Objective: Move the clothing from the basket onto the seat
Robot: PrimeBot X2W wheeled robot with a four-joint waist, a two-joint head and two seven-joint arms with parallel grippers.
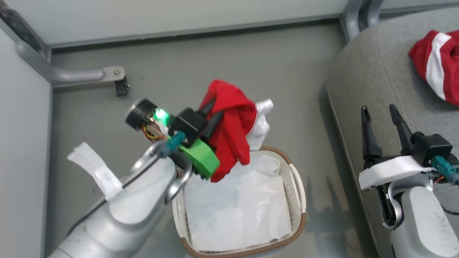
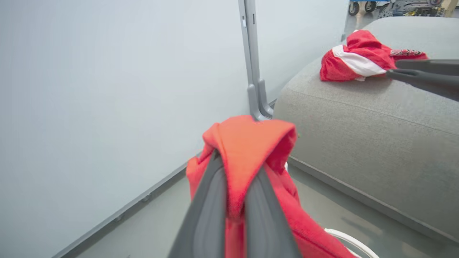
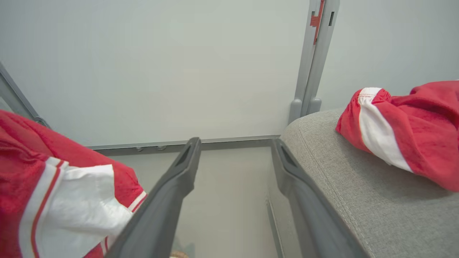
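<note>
Red garment (image 1: 233, 122) pinched by left fingers (image 2: 204, 215), right fingers (image 3: 172, 186) wide apart

A partitioned test space, furnished a little like a home, is suggested. It is closed off by plain pale panels (image 3: 143, 71) held in grey metal posts (image 2: 252, 53), and a bolted metal foot (image 1: 89, 75) is seen on the bare grey floor (image 1: 233, 61). Home items are placed inside (a grey seat (image 2: 358, 118), clothing (image 1: 435, 61), a basket (image 1: 299, 193)). Beyond the seat a wheeled cart (image 2: 370, 6) is visible.
</note>
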